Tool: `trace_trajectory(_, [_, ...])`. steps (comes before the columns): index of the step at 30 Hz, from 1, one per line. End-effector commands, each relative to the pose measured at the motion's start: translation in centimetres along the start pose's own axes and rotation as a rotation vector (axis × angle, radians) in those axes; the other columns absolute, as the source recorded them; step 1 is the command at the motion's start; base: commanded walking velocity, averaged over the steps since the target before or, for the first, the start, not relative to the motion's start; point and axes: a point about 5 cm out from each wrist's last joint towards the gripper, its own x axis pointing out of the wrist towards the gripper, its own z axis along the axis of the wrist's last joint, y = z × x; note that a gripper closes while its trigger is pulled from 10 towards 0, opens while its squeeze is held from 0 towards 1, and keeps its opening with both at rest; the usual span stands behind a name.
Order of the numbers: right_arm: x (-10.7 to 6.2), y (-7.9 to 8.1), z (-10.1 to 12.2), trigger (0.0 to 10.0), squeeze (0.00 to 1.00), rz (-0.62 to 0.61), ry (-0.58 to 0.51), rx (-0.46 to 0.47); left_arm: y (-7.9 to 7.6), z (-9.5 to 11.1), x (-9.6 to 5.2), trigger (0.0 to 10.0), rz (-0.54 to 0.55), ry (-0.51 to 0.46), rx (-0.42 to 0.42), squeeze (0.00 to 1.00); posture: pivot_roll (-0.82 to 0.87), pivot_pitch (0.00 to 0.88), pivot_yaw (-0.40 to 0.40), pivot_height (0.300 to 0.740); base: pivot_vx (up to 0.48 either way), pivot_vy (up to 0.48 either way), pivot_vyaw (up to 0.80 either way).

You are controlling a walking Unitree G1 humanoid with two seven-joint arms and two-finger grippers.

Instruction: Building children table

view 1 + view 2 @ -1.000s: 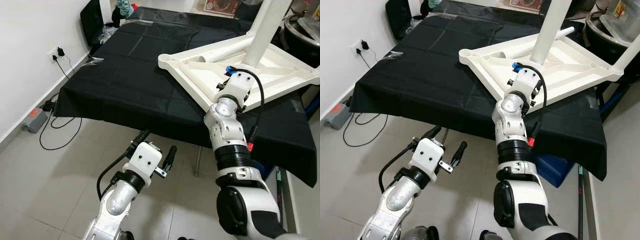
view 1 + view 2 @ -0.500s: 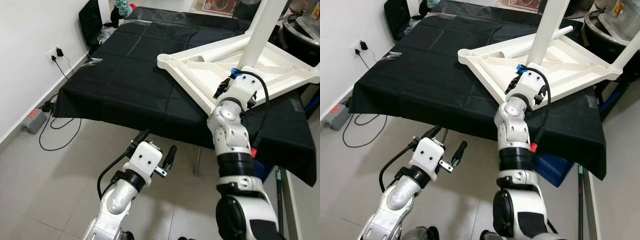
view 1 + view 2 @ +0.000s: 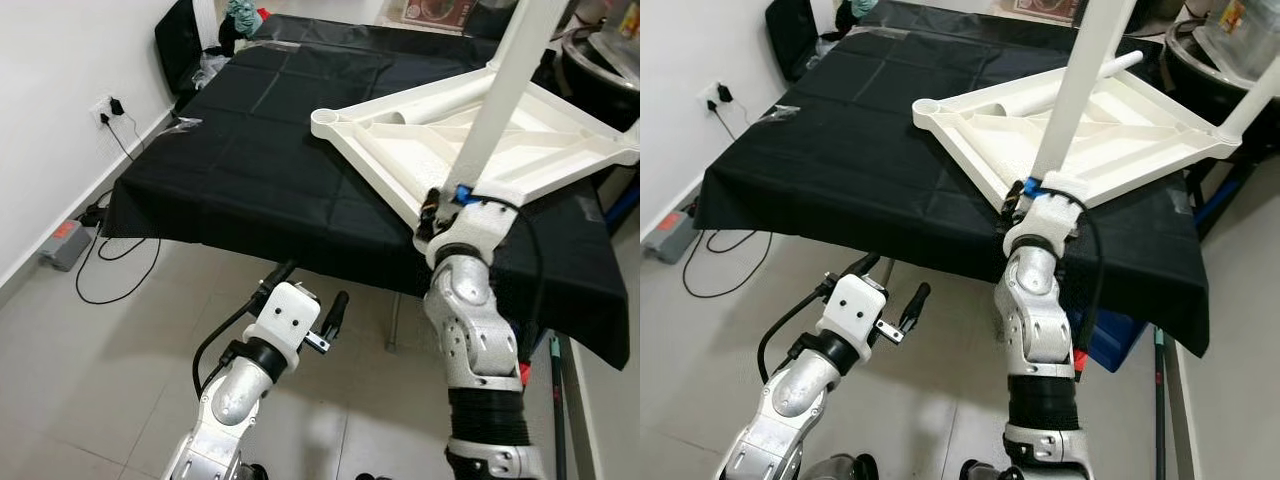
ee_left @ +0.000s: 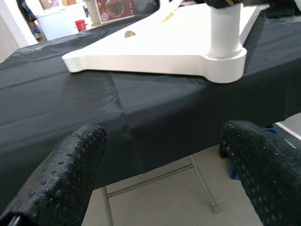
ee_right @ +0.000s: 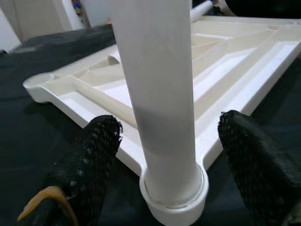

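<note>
my right tool (image 5: pixel 160 155) sits released around the white plastic table leg (image 5: pixel 155 94) at centre frame, so a careless nudge could tip it in the upturned white tabletop (image 3: pixel 400 150) on the black-draped counter (image 3: pixel 230 170).

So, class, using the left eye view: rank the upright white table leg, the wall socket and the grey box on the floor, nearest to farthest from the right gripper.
1. Upright white table leg, right at the right gripper.
2. Wall socket, far left.
3. Grey box, on the floor, far left; close to the socket's distance.

Silver-white jointed arms, black cables, textured black gripper fingers (image 4: pixel 61 174).
</note>
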Motion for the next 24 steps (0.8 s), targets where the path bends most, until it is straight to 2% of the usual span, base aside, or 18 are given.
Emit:
trace_trajectory(1, [-0.7, 0.1, -0.5, 10.0, 0.00, 0.038, 0.015, -0.002, 0.0, -0.4, -0.1, 10.0, -0.012, 0.014, 0.001, 0.00, 0.14, 0.148, -0.046, 0.740, 0.000, 0.000, 0.00])
trace_trajectory(4, [-1.3, -0.7, -1.1, 10.0, 0.00, 0.042, 0.025, -0.027, 0.0, -0.5, -0.1, 10.0, -0.011, 0.018, -0.003, 0.00, 0.13, 0.150, -0.041, 0.740, 0.000, 0.000, 0.00])
trace_trajectory(5, [-2.3, -1.8, -2.0, 10.0, 0.00, 0.056, 0.039, -0.105, 0.1, -0.7, 0.0, 10.0, -0.010, 0.030, -0.008, 0.00, 0.12, 0.143, -0.037, 0.740, 0.000, 0.000, 0.00])
trace_trajectory(6, [-2.3, -1.8, -2.0, 10.0, 0.00, 0.056, 0.039, -0.105, 0.1, -0.7, 0.0, 10.0, -0.010, 0.030, -0.008, 0.00, 0.12, 0.143, -0.037, 0.740, 0.000, 0.000, 0.00])
trace_trajectory(7, [-3.2, -2.8, -3.1, 10.0, 0.00, 0.056, 0.060, -0.182, 0.1, -0.9, 0.1, 10.0, -0.014, 0.044, -0.015, 0.00, 0.12, 0.141, -0.030, 0.740, 0.000, 0.000, 0.00])
trace_trajectory(8, [-3.2, -2.8, -3.1, 10.0, 0.00, 0.056, 0.060, -0.182, 0.1, -0.9, 0.1, 10.0, -0.014, 0.044, -0.015, 0.00, 0.12, 0.141, -0.030, 0.740, 0.000, 0.000, 0.00])
trace_trajectory(10, [-5.0, -4.1, -4.6, 10.0, 0.00, 0.062, 0.073, -0.334, 0.3, -1.5, 0.2, 10.0, -0.007, 0.084, -0.046, 0.00, 0.11, 0.129, -0.030, 0.740, 0.000, 0.000, 0.00])
trace_trajectory(11, [-5.0, -4.1, -4.6, 10.0, 0.00, 0.062, 0.073, -0.334, 0.3, -1.5, 0.2, 10.0, -0.007, 0.084, -0.046, 0.00, 0.11, 0.129, -0.030, 0.740, 0.000, 0.000, 0.00])
trace_trajectory(13, [-6.2, -4.5, -5.4, 10.0, 0.00, 0.095, 0.063, -0.397, 0.5, -1.7, 0.3, 10.0, 0.013, 0.101, -0.058, 0.00, 0.11, 0.123, -0.025, 0.740, 0.000, 0.000, 0.00])
trace_trajectory(14, [-6.2, -4.5, -5.4, 10.0, 0.00, 0.095, 0.063, -0.397, 0.5, -1.7, 0.3, 10.0, 0.013, 0.101, -0.058, 0.00, 0.11, 0.123, -0.025, 0.740, 0.000, 0.000, 0.00])
trace_trajectory(15, [-6.8, -4.4, -5.8, 10.0, 0.00, 0.138, 0.052, -0.400, 0.7, -1.9, 0.3, 10.0, 0.025, 0.108, -0.063, 0.00, 0.11, 0.116, -0.026, 0.740, 0.000, 0.000, 0.00])
trace_trajectory(17, [-7.5, -4.2, -6.5, 10.0, 0.00, 0.149, 0.057, -0.414, 0.9, -2.1, 0.4, 10.0, 0.044, 0.123, -0.082, 0.00, 0.12, 0.105, -0.016, 0.740, 0.000, 0.000, 0.00])
trace_trajectory(24, [-7.8, -4.0, -6.9, 10.0, 0.00, 0.163, 0.082, -0.397, 0.9, -2.5, 0.3, 10.0, 0.051, 0.142, -0.125, 0.00, 0.11, 0.086, -0.010, 0.740, 0.000, 0.000, -0.11])
